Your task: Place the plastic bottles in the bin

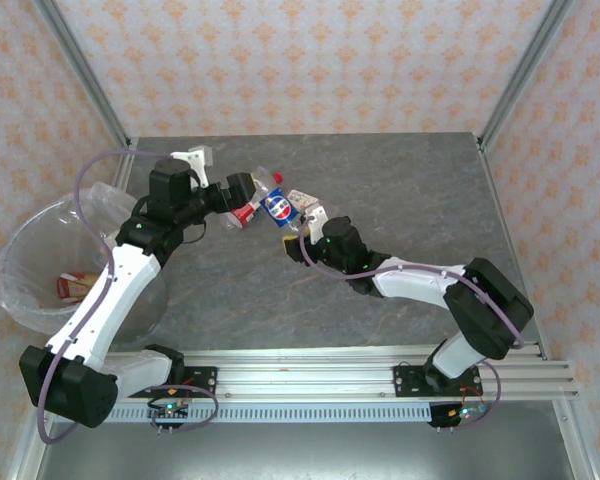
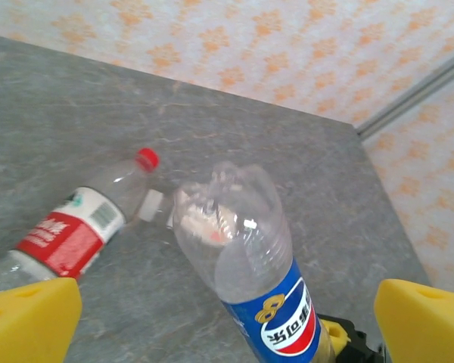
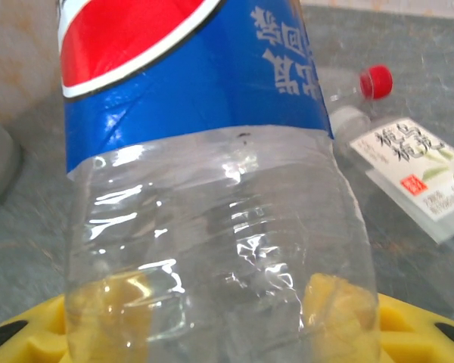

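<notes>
Blue-labelled bottle gripped mid-table, between the two arms.

From above: a grey stone-look table [image 1: 410, 180] stands inside orange-patterned walls [image 1: 310, 60] and metal posts, with the bin [image 1: 15, 290] at the left edge (a red-and-cream package [image 1: 75, 287] already lies in it). The right gripper [image 1: 305, 228] is clamped on the blue-labelled bottle [image 1: 277, 207], whose long axis slants from that gripper up-left toward the left gripper [image 1: 245, 200]. Left wrist: its yellow fingers [image 2: 30, 318] stand wide apart, and the blue-labelled bottle tilts with its rounded clear end toward the camera. Beside it a red-capped bottle [image 2: 76, 231] lies flat, cap toward the far wall. Right wrist: yellow fingers [image 3: 333, 302] press both sides of the clear body, and a white-labelled bottle [image 3: 412, 166] lies on the table to the right.
</notes>
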`<control>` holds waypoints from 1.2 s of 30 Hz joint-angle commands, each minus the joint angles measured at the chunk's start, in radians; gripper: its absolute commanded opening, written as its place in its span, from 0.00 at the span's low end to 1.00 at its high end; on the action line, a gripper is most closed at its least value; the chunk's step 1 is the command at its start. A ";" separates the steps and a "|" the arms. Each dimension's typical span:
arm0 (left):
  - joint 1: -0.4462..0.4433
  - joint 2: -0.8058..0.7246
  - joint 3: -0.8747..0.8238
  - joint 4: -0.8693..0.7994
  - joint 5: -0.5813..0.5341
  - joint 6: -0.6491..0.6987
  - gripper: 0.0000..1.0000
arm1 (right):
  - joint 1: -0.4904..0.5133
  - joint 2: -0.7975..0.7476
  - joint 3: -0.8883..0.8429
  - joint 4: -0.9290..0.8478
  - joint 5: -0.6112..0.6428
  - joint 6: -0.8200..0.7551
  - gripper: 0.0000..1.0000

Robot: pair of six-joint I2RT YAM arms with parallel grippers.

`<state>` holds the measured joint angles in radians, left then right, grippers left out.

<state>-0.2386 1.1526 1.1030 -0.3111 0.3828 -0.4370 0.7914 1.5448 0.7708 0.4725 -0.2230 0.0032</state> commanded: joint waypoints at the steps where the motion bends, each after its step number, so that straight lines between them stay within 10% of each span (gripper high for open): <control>1: -0.013 0.014 -0.021 0.120 0.098 -0.032 1.00 | 0.006 -0.041 0.032 0.136 -0.040 0.110 0.46; 36: -0.100 0.110 -0.051 0.432 0.303 -0.008 0.84 | 0.006 0.003 0.102 0.418 -0.310 0.372 0.47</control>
<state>-0.3340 1.2823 1.0706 0.0841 0.6552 -0.4664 0.7910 1.5402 0.8429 0.7776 -0.4644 0.3664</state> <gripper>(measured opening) 0.838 0.489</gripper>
